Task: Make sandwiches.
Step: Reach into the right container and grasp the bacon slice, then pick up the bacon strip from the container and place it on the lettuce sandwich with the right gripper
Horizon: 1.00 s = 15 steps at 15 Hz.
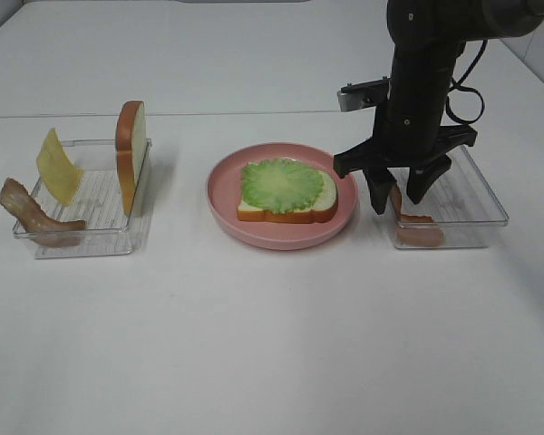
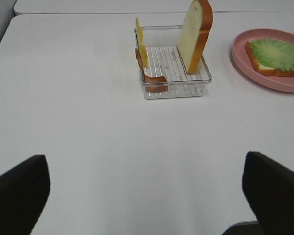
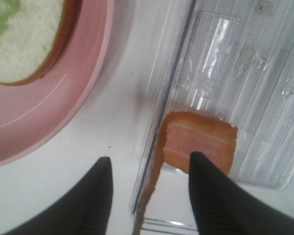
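Bread slices, two: the upright bread slice (image 1: 131,156) and the flat bread slice (image 1: 286,214). Bacon strips, also two: the left bacon strip (image 1: 32,213) and the right bacon strip (image 1: 419,236) (this one partly hidden behind the arm). Lettuce leaf (image 1: 281,184): one. Cheese square (image 1: 58,166): one. Pink plate (image 1: 281,237): one. Clear trays, two: the left tray (image 1: 100,195) and the right tray (image 1: 476,195). That makes six food pieces, three containers and one white tabletop (image 1: 272,344).

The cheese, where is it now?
Exterior high view: the cheese leans inside the left tray, at its left wall, beside the draped bacon strip and across from the standing bread slice.
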### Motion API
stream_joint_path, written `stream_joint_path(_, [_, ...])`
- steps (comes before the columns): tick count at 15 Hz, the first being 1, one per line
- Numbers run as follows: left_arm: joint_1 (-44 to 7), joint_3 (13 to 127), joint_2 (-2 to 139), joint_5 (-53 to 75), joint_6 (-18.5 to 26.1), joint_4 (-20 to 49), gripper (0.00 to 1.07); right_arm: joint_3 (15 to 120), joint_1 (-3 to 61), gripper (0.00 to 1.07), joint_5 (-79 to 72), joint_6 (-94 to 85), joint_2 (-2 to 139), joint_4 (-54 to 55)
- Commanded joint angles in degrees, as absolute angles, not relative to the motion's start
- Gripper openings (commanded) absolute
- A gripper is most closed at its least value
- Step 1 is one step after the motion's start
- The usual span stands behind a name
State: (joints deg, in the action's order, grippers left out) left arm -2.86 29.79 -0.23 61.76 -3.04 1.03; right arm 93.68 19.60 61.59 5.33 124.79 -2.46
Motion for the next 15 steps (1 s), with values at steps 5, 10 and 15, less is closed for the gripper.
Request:
stream_joint_path(5, [-2.8,29.7,-1.3,61.5,-2.9,1.5,1.01,93.2,19.6,0.01,61.1,5.6,124.8,-2.9])
stream_joint_path(10, [-2.8,29.7,-1.3,61.5,-2.9,1.5,1.01,93.5,19.6,0.0,61.9,4.6,123.2,-2.9])
stream_joint_path(15, [-2.8,29.7,-1.3,61.5,-2.9,1.5,1.01,93.6,19.6,0.0,63.4,4.5,119.9,-4.6])
